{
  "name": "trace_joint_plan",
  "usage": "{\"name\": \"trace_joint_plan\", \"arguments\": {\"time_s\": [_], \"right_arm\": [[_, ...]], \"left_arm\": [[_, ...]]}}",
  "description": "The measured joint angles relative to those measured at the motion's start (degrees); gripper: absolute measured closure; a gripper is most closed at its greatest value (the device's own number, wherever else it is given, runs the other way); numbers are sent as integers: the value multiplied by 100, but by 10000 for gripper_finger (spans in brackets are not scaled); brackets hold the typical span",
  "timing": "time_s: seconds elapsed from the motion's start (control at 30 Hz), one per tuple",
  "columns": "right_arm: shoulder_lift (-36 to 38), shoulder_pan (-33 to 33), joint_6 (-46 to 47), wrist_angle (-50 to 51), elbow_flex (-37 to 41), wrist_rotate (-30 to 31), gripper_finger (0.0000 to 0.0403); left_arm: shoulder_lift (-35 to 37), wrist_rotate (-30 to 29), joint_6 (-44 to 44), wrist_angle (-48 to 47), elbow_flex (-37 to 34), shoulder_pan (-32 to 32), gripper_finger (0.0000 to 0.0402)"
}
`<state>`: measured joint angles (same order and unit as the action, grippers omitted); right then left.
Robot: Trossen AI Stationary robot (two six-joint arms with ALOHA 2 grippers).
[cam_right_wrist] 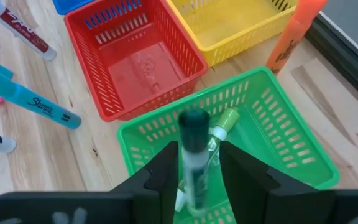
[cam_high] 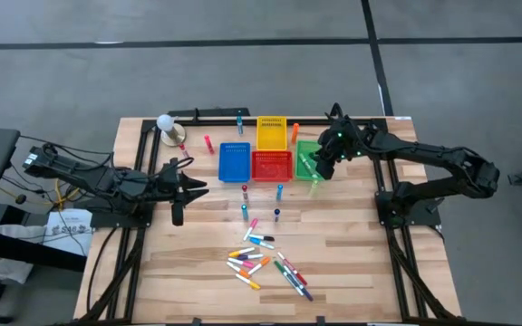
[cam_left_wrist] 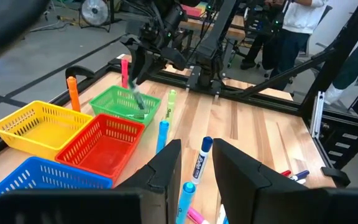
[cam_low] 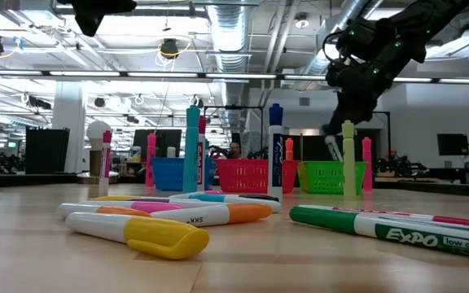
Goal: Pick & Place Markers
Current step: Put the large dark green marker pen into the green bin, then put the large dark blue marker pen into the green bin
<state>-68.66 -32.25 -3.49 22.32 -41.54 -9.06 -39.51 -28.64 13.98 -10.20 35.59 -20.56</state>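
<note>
Many markers (cam_high: 265,263) lie in a loose heap on the near part of the wooden table. A few more stand upright on their ends, such as a blue-capped one (cam_high: 279,190). My right gripper (cam_right_wrist: 199,171) hangs over the green bin (cam_right_wrist: 272,130), pointing steeply down. A dark-capped marker (cam_right_wrist: 194,143) shows blurred between its parted fingers. Another green marker (cam_right_wrist: 224,121) lies in that bin. My left gripper (cam_left_wrist: 197,168) hovers left of the bins, open and with nothing in it. My right gripper has the dark-capped marker's barrel (cam_right_wrist: 196,177) between its fingers, upright, cap end up. A gap shows beside the barrel on one side. In the left wrist view the marker (cam_left_wrist: 138,102) is a blurred streak inside the green bin. I cannot tell whether the fingers touch it.
Blue (cam_high: 235,160), red (cam_high: 271,165) and yellow (cam_high: 272,132) bins stand beside the green one. An orange marker (cam_high: 294,133) and a pink one (cam_high: 208,143) stand upright near them. A white round object (cam_high: 166,123) sits at the far left. People stand beyond the table.
</note>
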Motion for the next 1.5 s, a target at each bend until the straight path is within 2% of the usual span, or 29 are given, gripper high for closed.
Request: {"name": "trace_joint_plan", "arguments": {"time_s": [0.3,0.67,0.93,1.1,1.23,1.37,1.5], "right_arm": [[0,0,-2,-51,0,1,263],[2,0,-141,-169,-134,172,274],[13,-4,-584,503,-948,785,263],[13,28,-603,1136,-1684,819,254],[41,303,-507,1613,-2256,947,253],[184,847,-161,1796,-2663,1180,254],[514,1652,484,1790,-2835,1791,252]], "left_arm": [[0,0,2,0,0,0,310],[0,0,2,-3,-2,0,310],[0,0,2,-3,-2,1,310],[2,0,0,-4,-2,0,310],[2,-2,-11,-4,-2,2,310],[3,2,-38,-9,-2,1,310],[20,214,-284,-7,-2,4,310]]}}
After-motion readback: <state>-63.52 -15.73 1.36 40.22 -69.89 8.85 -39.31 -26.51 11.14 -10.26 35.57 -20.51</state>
